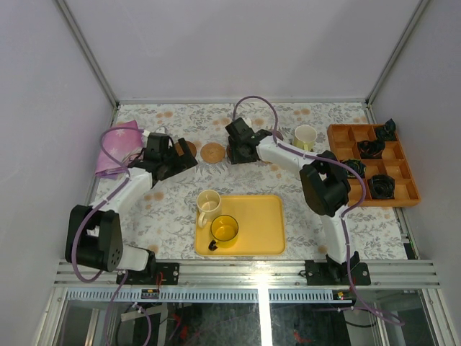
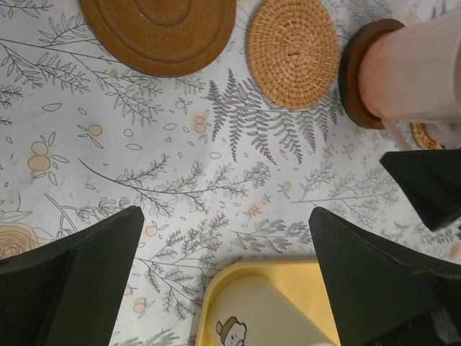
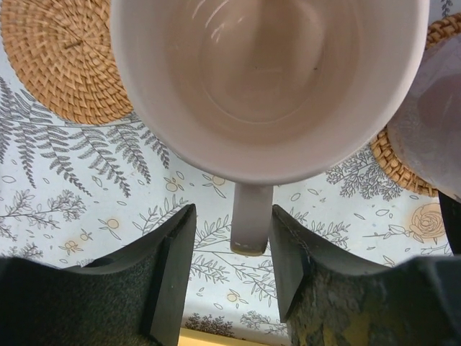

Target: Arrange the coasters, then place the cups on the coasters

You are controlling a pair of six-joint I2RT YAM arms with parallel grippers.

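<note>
Right claw [image 3: 233,210] sits half-open astride the handle of the pink cup [image 3: 266,79], with daylight on one side, so nothing is pinched. The cup stands on a dark coaster [image 2: 351,79] at the far middle of the tabletop [image 2: 180,180], a woven coaster [image 3: 61,58] just left. Best to pull straight back without snagging that handle. Left claw [image 2: 225,216] hangs wide open, empty.

The woven coaster [image 2: 292,52] looks rough, the pink cup [image 3: 266,79] glossy.
</note>
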